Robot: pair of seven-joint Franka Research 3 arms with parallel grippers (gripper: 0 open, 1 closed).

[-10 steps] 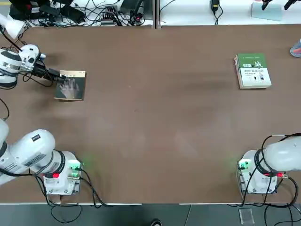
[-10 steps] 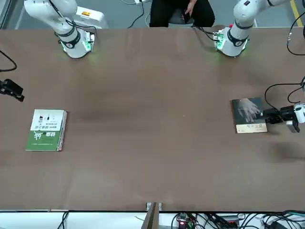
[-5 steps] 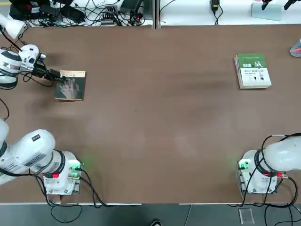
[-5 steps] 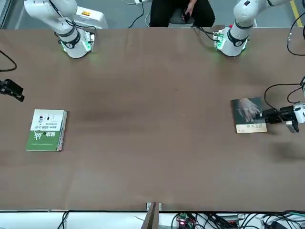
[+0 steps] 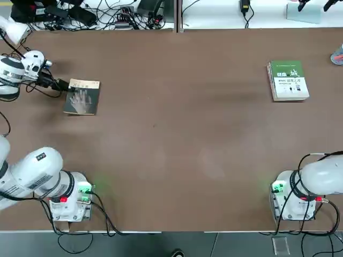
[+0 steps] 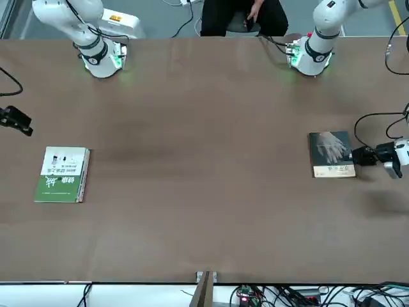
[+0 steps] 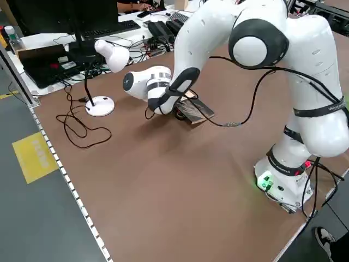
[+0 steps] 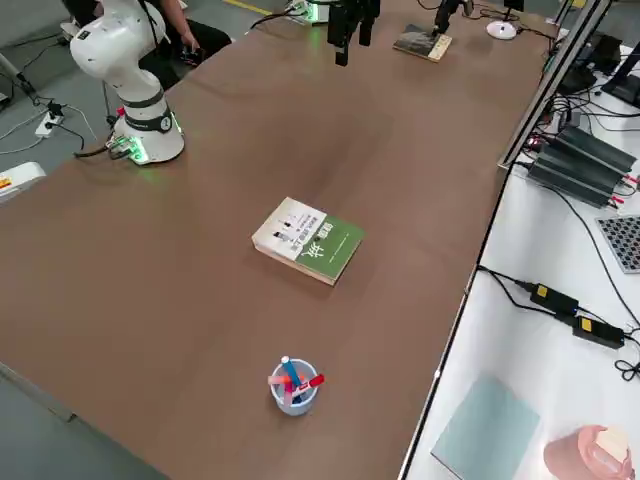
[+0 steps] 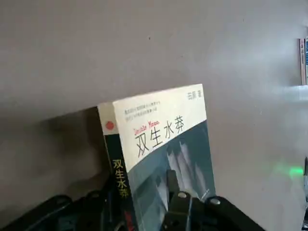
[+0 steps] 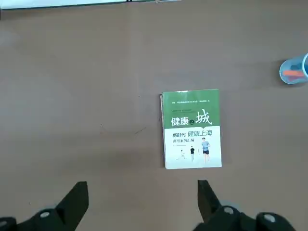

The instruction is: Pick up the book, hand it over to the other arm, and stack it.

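Lying at ten o'clock on the table from above, the book (image 5: 84, 99) looks light, bendable and slick-covered, best pinched across its thickness, well in from the edge. The left gripper (image 9: 143, 182) is at its nine o'clock edge, though the poor angle leaves the firmness of any hold unclear. The right gripper (image 10: 143, 186), at one o'clock, has fingers spread and empty. The left wrist view shows the spine, which the top view doesn't.
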